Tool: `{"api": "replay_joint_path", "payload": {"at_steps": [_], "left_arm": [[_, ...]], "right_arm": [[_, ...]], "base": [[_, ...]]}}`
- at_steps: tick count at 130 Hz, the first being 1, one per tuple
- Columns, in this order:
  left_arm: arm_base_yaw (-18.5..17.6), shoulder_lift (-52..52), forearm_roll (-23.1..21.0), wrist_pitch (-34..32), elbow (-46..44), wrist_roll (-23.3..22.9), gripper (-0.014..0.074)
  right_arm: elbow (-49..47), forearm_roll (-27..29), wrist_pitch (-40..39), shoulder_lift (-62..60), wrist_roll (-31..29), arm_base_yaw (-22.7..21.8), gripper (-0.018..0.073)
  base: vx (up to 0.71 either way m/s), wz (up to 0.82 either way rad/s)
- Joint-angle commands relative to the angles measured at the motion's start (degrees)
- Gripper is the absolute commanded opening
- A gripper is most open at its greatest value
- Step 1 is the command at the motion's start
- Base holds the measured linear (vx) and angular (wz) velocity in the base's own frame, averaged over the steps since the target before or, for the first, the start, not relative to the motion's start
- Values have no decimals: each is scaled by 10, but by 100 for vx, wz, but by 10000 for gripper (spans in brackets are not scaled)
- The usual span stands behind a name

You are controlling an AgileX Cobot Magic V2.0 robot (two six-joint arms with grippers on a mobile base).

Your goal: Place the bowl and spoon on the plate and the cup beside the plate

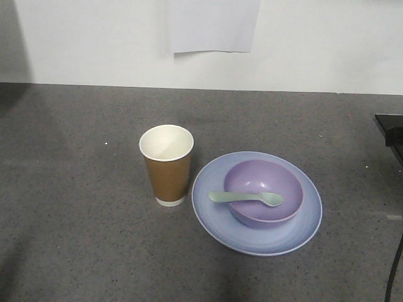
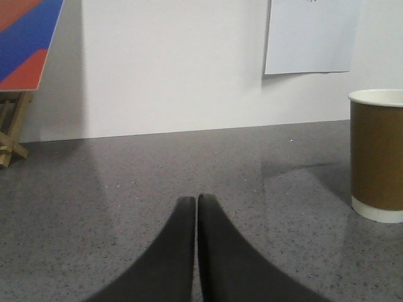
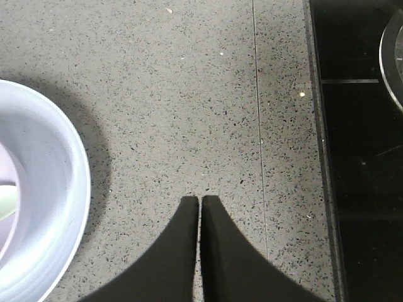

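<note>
The pale blue plate (image 1: 217, 217) lies on the grey counter with the lavender bowl (image 1: 252, 179) standing on it. Across the bowl's rim rests the mint-green spoon (image 1: 245, 198), handle to the left. Just left of the plate the brown paper cup (image 1: 166, 165) stands upright. In the left wrist view my left gripper (image 2: 197, 199) is shut and empty, low over the counter, with the cup (image 2: 376, 154) at the right. My right gripper (image 3: 200, 199) is shut and empty above bare counter, right of the plate's rim (image 3: 69, 189). Neither gripper shows in the front view.
A black appliance (image 1: 390, 129) sits at the counter's right edge; its dark top (image 3: 359, 157) lies right of my right gripper. A white sheet of paper (image 1: 213, 25) hangs on the back wall. A wooden easel with a red-and-blue board (image 2: 22, 56) stands far left.
</note>
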Motion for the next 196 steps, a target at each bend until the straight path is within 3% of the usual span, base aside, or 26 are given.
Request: {"api": "replay_joint_path", "payload": {"at_steps": [1, 9, 24, 59, 117, 165, 196], "left_arm": [[2, -9, -1, -37, 6, -6, -8], [2, -9, -1, -37, 6, -6, -8], [2, -9, -1, -37, 6, -6, -8], [2, -9, -1, -37, 6, -6, -8], [2, -9, -1, -37, 6, -6, -8], [2, -9, -1, -37, 6, -6, -8], [2, -9, -1, -37, 6, -6, -8]], "right_arm": [[-15, -1, -25, -19, -7, -3, -1], [-11, -3, -35, -36, -15, -2, -1], [40, -9, -125, -101, -22, -2, -1], [287, -17, -341, -306, -20, -2, -1], [515, -48, -364, -592, -10, 40, -1], [653, -47, -522, -702, 23, 40, -1], [652, -49, -522, -702, 21, 40, -1]], "base": [[0, 0], [0, 0], [0, 0], [0, 0], [0, 0], [0, 0], [0, 0]]}}
